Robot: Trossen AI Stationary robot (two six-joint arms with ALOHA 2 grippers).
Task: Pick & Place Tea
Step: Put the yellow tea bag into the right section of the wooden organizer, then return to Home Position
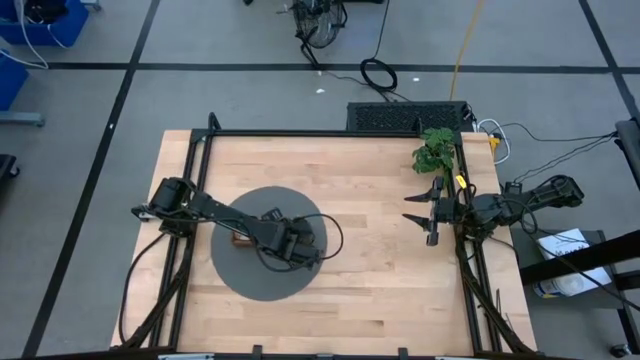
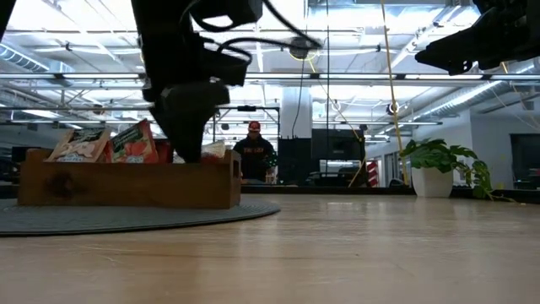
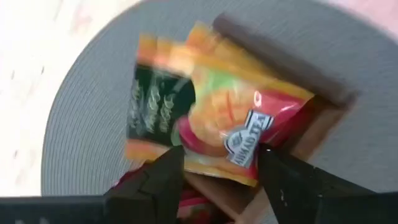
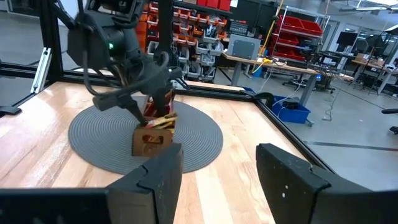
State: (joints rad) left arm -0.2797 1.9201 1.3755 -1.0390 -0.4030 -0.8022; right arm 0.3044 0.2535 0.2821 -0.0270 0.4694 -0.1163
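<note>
My left gripper point(image 1: 292, 243) points down over the brown wooden tray point(image 2: 126, 181) on the round grey mat point(image 1: 240, 280). It is open. An orange-yellow tea packet point(image 3: 205, 106) stands tilted just beyond its fingertips point(image 3: 221, 171), above a tray compartment; the right wrist view shows the packet point(image 4: 163, 119) under the fingers. More packets, orange point(image 2: 80, 145) and red with green point(image 2: 135, 142), stand upright in the tray. My right gripper point(image 1: 408, 208) waits open and raised near the table's right edge. My left gripper comes from above, pointing down, with one finger point(image 3: 165, 177) and the other point(image 3: 280, 177) on either side of the orange-yellow packet's lower edge point(image 3: 217, 163). I cannot tell whether they touch it.
A potted green plant point(image 1: 437, 150) stands at the far right corner, close to my right arm. The grey mat lies on the table's left half; bare wood point(image 1: 380, 280) lies between mat and right arm. A person point(image 2: 253, 152) stands in the room far behind the table.
</note>
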